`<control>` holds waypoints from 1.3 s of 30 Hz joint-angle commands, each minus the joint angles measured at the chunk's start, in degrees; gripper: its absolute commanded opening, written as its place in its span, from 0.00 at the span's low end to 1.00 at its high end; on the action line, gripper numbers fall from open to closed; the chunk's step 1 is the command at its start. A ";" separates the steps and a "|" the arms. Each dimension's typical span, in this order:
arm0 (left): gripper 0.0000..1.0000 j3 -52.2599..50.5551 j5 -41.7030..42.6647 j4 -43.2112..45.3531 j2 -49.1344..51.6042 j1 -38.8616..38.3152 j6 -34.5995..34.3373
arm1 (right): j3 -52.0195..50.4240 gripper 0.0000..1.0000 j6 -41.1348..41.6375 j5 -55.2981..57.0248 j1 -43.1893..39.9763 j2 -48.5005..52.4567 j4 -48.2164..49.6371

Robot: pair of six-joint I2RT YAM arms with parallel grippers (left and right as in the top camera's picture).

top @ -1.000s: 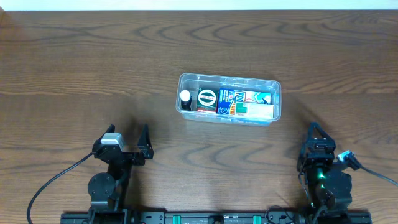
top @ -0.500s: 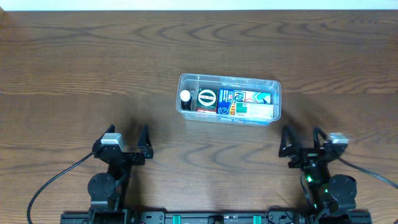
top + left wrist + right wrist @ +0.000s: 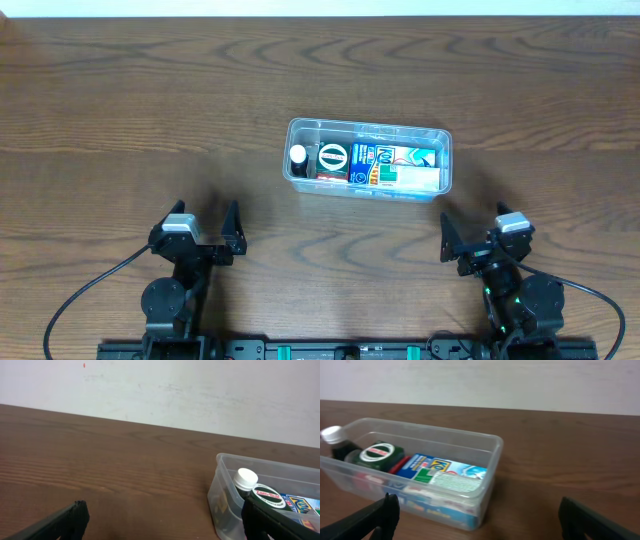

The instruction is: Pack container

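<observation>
Brown wood-grain worktop [image 3: 120, 100], and not much loose on it as far as I can see. On the left, the left jaws sit raised near the front edge, spread wide with nothing between them. The left wrist view shows one finger [image 3: 60, 521] in each bottom corner and bare wood in the gap.

Middle of the worktop, a bit right of centre, is the container [image 3: 370, 124]. It's well apart from both arms and sits flat and upright. Going left to right inside it: a small white-capped bottle [image 3: 298, 155] at the left end, a dark jar with a round printed lid [image 3: 331, 157] touching it, then a blue box [image 3: 385, 158], with a white packet [image 3: 420, 178] along the near wall toward the right end. It all looks snug and below the rim.

Over on the right, the right jaws are also apart and holding nothing, pointed at the container's right end from the near side.

My read: the packing looks basically done, since I can't spot anything left to pick up, and no lid is in view either. If another item does turn up, the next move needs a clean pinch and a drop into whatever gap remains, which isn't much. Otherwise both arms just need to keep clear of the container.
</observation>
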 commanded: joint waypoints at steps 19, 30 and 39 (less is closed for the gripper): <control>0.98 -0.98 0.20 -1.90 -0.39 0.33 1.16 | -0.31 0.99 -9.92 7.48 -3.54 -0.37 -0.07; 0.98 -0.98 0.20 -1.90 -0.39 0.33 1.16 | -0.31 0.99 -10.10 5.51 -3.54 -0.35 -0.02; 0.98 -0.98 0.20 -1.90 -0.39 0.33 1.16 | -0.31 0.99 -10.10 5.51 -3.54 -0.35 -0.02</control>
